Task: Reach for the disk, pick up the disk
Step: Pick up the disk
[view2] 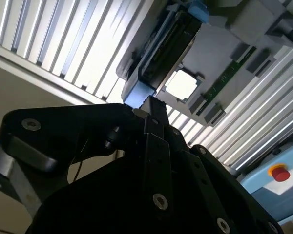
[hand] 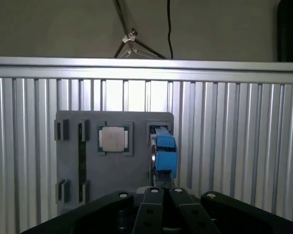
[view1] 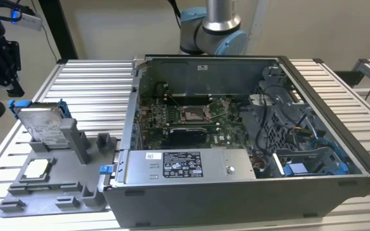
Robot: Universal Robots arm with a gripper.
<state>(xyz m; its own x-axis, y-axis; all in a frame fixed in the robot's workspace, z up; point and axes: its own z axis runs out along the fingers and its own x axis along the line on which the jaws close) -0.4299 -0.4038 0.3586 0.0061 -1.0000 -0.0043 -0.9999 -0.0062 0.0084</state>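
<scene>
In the exterior view, the black end effector (view1: pixel 13 84) hangs over the far left corner of the slatted metal bench (view1: pixel 88 82), at the exterior view's left. Just below and to the right of it, the disk (view1: pixel 42 126) stands tilted on its edge in a slot of a grey fixture tray (view1: pixel 56 187), label facing the camera and blue rails showing at its far end. The end effector is near the disk but apart from it. A small square silver chip (view1: pixel 36 168) lies in the tray nearer the camera. To the right of the tray sits an open computer case (view1: pixel 249 192) with a grey box (view1: pixel 181 166) bearing a black-and-white sticker along its near side. The arm's base (view1: pixel 214 29) rises behind the case.

In the second wrist view, the end effector (view2: pixel 150 105) is seen from the side, so its grip is hard to judge. Its tip is close to the blue end of the disk (view2: pixel 158 53). The chip (view2: pixel 181 84) sits beside the disk in the tray (view2: pixel 219 44), with a green memory stick (view2: pixel 224 73) further along. A red button (view2: pixel 281 173) shows beyond the bench.

In the first wrist view, the end effector (hand: pixel 164 187) is clenched, its two fingers (hand: pixel 152 200) lying together with nothing between them. It lines up with the disk (hand: pixel 163 148), which is seen edge-on with a blue rail facing the camera. The chip (hand: pixel 113 139) rests beside it on the tray (hand: pixel 102 170).
</scene>
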